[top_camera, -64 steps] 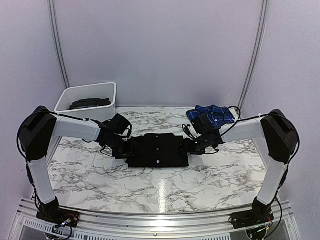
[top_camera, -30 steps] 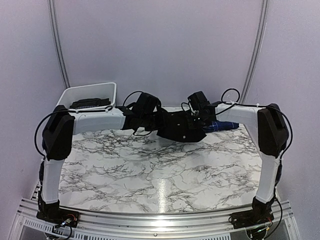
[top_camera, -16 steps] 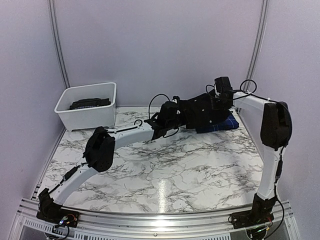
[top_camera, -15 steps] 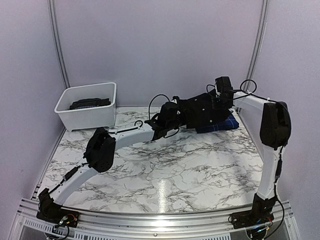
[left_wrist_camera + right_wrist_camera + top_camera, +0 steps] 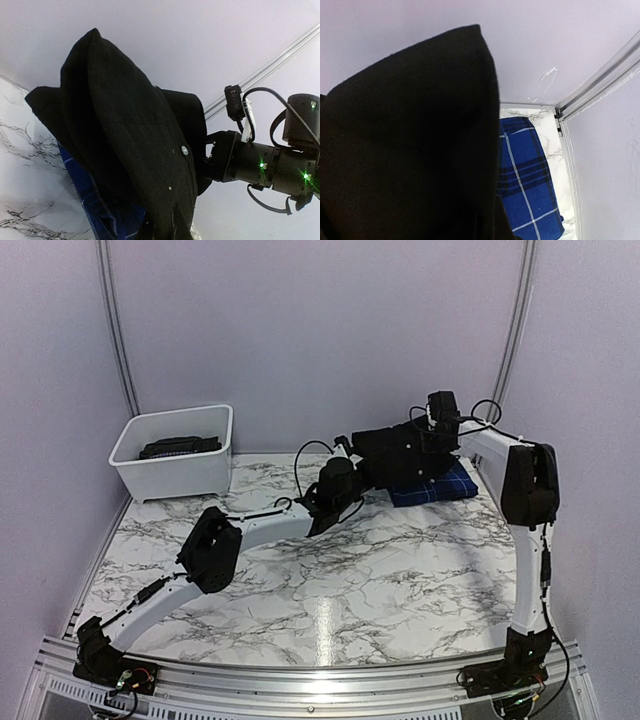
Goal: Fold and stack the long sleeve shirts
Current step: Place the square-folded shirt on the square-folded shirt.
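Two seconds back the folded black shirt (image 5: pixel 400 452) lay flat mid-table between both grippers. Since then we see it lifted and swung to the far right corner of the table (image 5: pixel 330 580). It now hangs in the air, sagging in a thick fold, just above the blue plaid shirt (image 5: pixel 445 485). The plaid shirt lies folded flat on the marble in that corner, its near right part showing, the rest hidden behind the black cloth; we cannot tell whether the two touch. The left gripper (image 5: pixel 354 464) is pinched on the black shirt's left end and the right gripper (image 5: pixel 430 440) on its right end. The fingertips are buried in cloth, yet the shirt is plainly carried by both. Our reading: folding is finished and the stacking almost done, with lowering and letting go yet to come. The white bin (image 5: pixel 172 468) sits at the far left corner, well apart from the grippers, and holds one flat dark item (image 5: pixel 180 447) that we cannot identify.
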You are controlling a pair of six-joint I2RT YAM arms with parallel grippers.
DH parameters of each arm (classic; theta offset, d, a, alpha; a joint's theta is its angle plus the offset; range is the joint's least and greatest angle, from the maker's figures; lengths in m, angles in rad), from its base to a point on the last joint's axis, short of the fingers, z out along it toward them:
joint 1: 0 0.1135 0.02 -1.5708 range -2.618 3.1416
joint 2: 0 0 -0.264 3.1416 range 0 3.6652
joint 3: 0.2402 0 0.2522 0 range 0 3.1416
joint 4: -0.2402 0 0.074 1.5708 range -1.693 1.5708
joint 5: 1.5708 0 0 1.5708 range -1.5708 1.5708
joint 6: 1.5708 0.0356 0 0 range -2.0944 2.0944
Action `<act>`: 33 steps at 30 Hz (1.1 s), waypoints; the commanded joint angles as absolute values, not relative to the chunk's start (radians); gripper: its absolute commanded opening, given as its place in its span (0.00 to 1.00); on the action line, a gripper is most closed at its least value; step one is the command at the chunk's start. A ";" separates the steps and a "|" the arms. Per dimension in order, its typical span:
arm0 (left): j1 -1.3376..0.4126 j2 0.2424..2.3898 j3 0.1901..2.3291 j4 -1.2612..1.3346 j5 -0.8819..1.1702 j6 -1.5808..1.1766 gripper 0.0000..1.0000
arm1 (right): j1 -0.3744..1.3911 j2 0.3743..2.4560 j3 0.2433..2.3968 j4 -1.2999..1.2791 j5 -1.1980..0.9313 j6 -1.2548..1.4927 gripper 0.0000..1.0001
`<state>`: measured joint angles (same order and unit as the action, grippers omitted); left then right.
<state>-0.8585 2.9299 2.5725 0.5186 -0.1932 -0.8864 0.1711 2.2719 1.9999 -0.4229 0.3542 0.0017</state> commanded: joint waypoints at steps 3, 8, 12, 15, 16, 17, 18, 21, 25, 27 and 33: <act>-0.850 2.966 2.613 0.624 -0.249 -0.948 0.00 | 0.109 2.312 2.089 -0.419 0.445 -0.044 0.00; -0.843 2.966 2.590 0.617 -0.209 -0.974 0.45 | 0.040 2.341 2.115 -0.407 0.434 -0.068 0.00; -0.839 2.945 2.543 0.613 -0.152 -0.990 0.47 | -0.026 2.387 2.170 -0.419 0.341 -0.090 0.00; -0.833 2.920 2.501 0.611 -0.119 -0.991 0.48 | -0.043 2.433 2.222 -0.448 0.284 -0.112 0.00; -0.830 2.909 2.485 0.611 -0.108 -0.993 0.48 | -0.045 2.450 2.244 -0.466 0.266 -0.113 0.00; -0.827 2.896 2.459 0.611 -0.094 -0.994 0.49 | -0.046 2.464 2.259 -0.481 0.254 -0.113 0.02; -0.827 2.882 2.442 0.611 -0.084 -0.990 0.50 | -0.046 2.468 2.264 -0.488 0.243 -0.112 0.10; -0.820 2.828 2.379 0.611 -0.050 -0.961 0.54 | -0.046 2.460 2.259 -0.496 0.245 -0.094 0.47; -0.809 2.719 2.262 0.601 -0.005 -0.907 0.72 | -0.046 2.425 2.269 -0.530 0.281 -0.064 0.77; -0.804 2.653 2.200 0.575 0.017 -0.867 0.83 | -0.041 2.391 2.262 -0.542 0.276 -0.040 0.97; -0.783 2.414 1.955 0.535 0.023 -0.767 0.99 | 0.023 2.252 2.122 -0.509 0.328 -0.019 0.99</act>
<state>-0.8043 2.6003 2.0621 0.5327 -0.0021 -0.8597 -0.0338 2.3966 2.1750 -0.5278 0.2813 -0.0517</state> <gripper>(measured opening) 0.987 0.985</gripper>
